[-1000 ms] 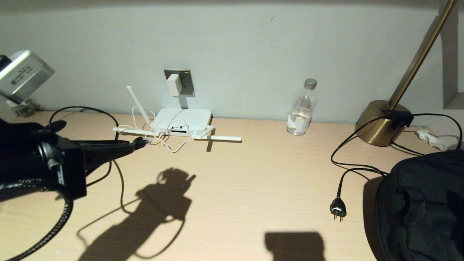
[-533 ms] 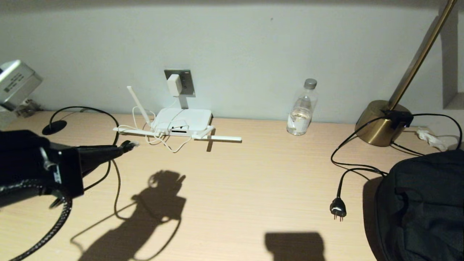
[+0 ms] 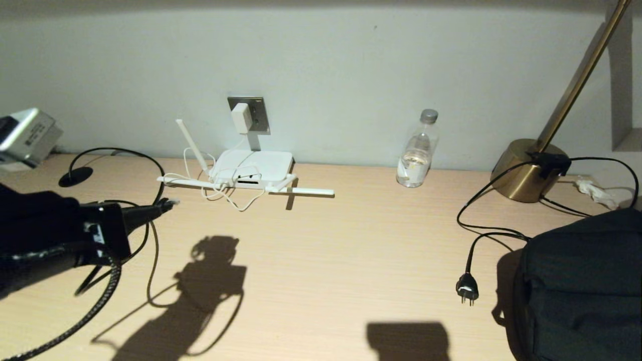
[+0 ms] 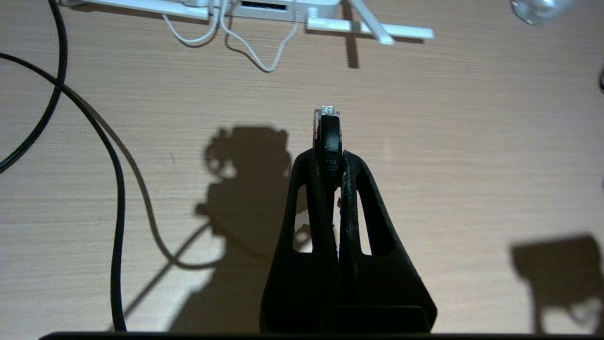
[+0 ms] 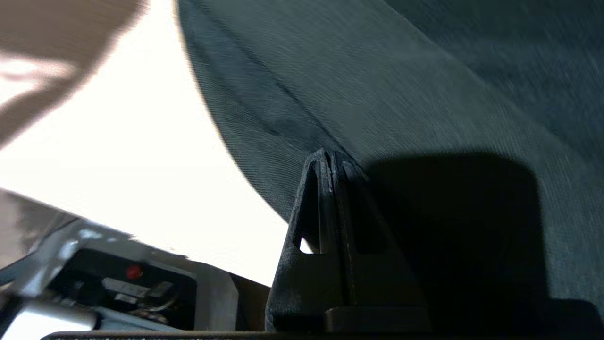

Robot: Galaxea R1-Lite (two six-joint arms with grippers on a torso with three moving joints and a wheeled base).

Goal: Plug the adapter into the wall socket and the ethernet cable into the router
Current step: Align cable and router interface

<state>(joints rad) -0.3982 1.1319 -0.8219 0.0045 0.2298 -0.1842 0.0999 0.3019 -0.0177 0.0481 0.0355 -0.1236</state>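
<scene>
The left gripper (image 4: 330, 158), clamped behind the light, limp ethernet cable's (image 4: 328, 137) brittle clear plug, hovers near-left of the router (image 3: 251, 168).

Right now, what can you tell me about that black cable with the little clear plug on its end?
The ethernet cable is thin and black, ending in a small clear plastic plug. The left gripper is shut on it just behind the plug, holding it above the wooden desk, short of the router and not plugged in. Its slack loops across the desk to a round black grommet.
</scene>
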